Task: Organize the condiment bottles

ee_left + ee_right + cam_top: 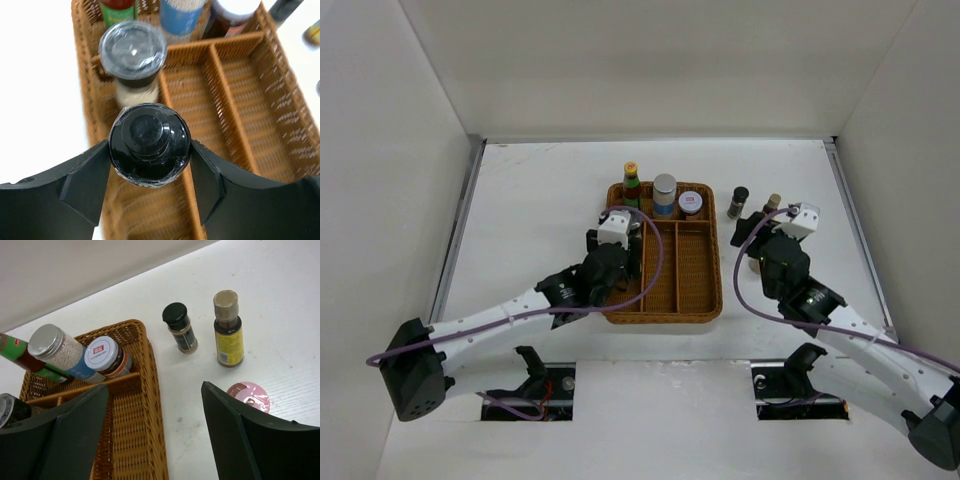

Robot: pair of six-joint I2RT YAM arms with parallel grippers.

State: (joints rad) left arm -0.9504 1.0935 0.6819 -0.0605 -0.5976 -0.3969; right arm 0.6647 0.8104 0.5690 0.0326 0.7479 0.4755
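My left gripper [150, 167] is shut on a black-capped shaker [150, 144] and holds it over the left lane of the wicker tray [250, 100]. Just ahead, a dark-lidded clear shaker [132, 52] stands in that lane. A green bottle with an orange cap [631, 183], a grey-lidded jar [664, 193] and a white-lidded jar [691, 203] line the tray's back row. My right gripper [155, 432] is open over the table right of the tray and holds nothing. A small dark bottle [180, 333] and a yellow bottle [228, 330] stand on the table; a pink-capped bottle [248, 396] sits beside the right finger.
The tray [719, 270] sits mid-table, and its middle and right lanes hold nothing. White walls enclose the table on the left, back and right. The dark bottle [738, 201] and the yellow bottle [771, 208] stand just right of the tray's back corner.
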